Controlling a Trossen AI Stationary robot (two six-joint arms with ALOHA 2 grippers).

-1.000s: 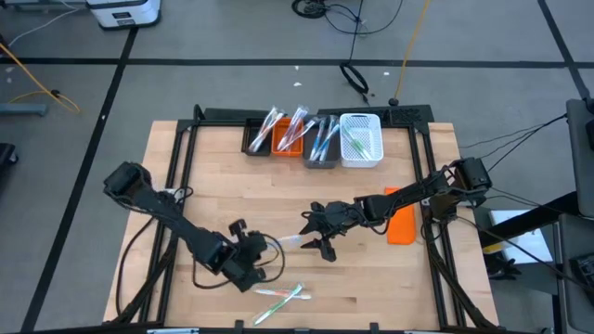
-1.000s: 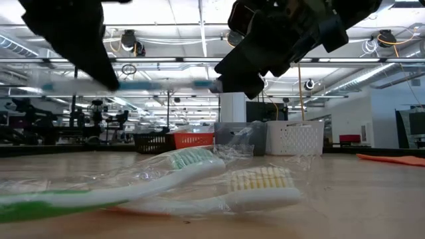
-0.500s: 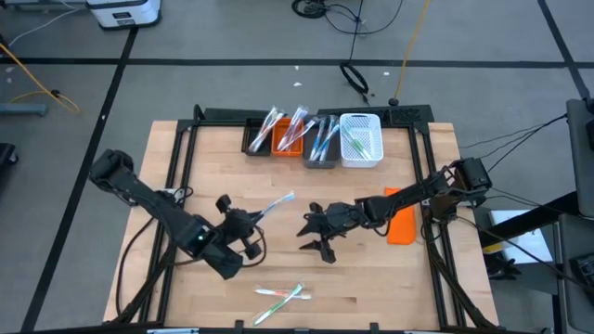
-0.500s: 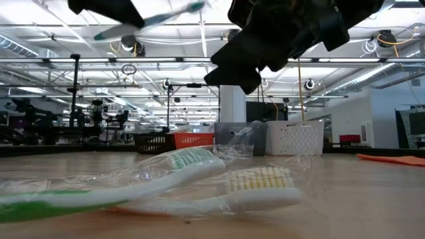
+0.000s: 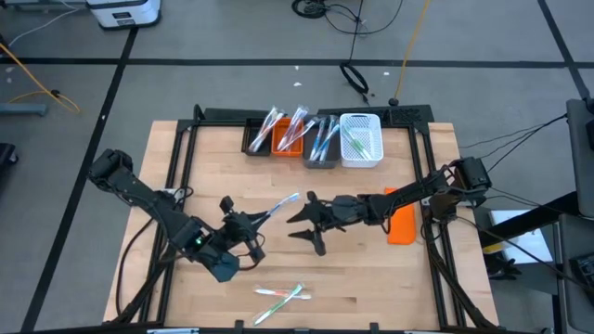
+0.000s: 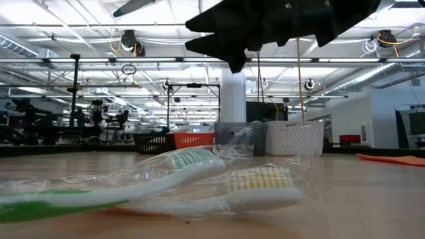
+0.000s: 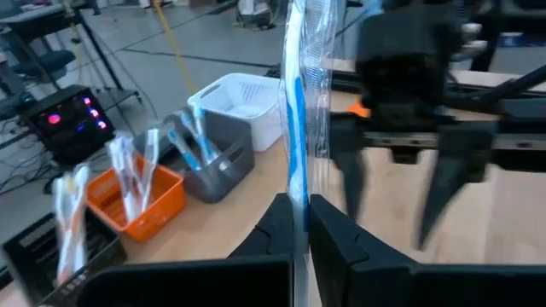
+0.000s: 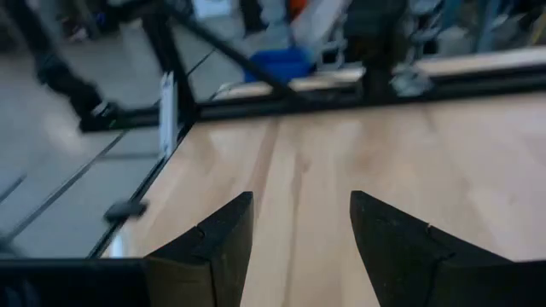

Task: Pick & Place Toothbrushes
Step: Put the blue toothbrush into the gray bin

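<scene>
My left gripper clamps a wrapped blue toothbrush above mid-tabletop (no legible labels anywhere). My right gripper, just beside it, has fingers spread and empty.

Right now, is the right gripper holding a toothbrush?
No, the right gripper is open and empty; the left gripper holds the wrapped toothbrush.

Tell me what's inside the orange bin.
The orange bin holds wrapped toothbrushes standing up past its rim. Their lower ends and the bin's floor are hidden by its walls.
</scene>
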